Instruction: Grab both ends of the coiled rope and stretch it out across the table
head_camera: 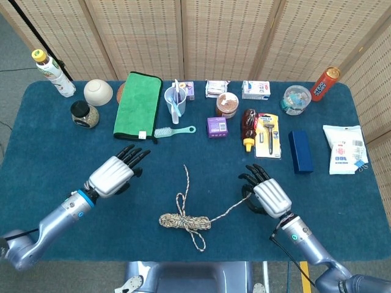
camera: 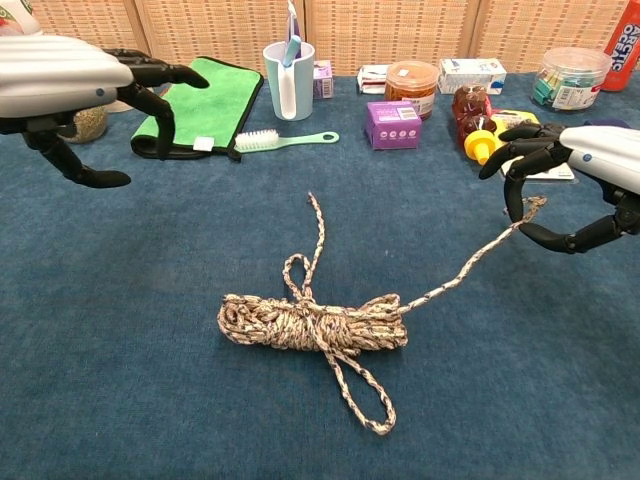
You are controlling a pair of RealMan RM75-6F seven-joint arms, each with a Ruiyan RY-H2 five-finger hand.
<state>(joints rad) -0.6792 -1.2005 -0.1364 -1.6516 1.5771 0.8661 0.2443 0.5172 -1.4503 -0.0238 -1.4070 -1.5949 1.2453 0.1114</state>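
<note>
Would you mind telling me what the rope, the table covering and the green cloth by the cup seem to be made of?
The rope looks like braided synthetic or cotton cord, white flecked with dark strands, matte. The table covering looks like dark blue short-pile felt or carpet, judging by its fuzzy, non-reflective surface. The green cloth seems to be microfibre or terry towelling, soft and napped, with dark stitched edging.

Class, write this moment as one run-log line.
right hand: holds one rope end | left hand: open, above table | rope coil: bundled | other end: free
</note>
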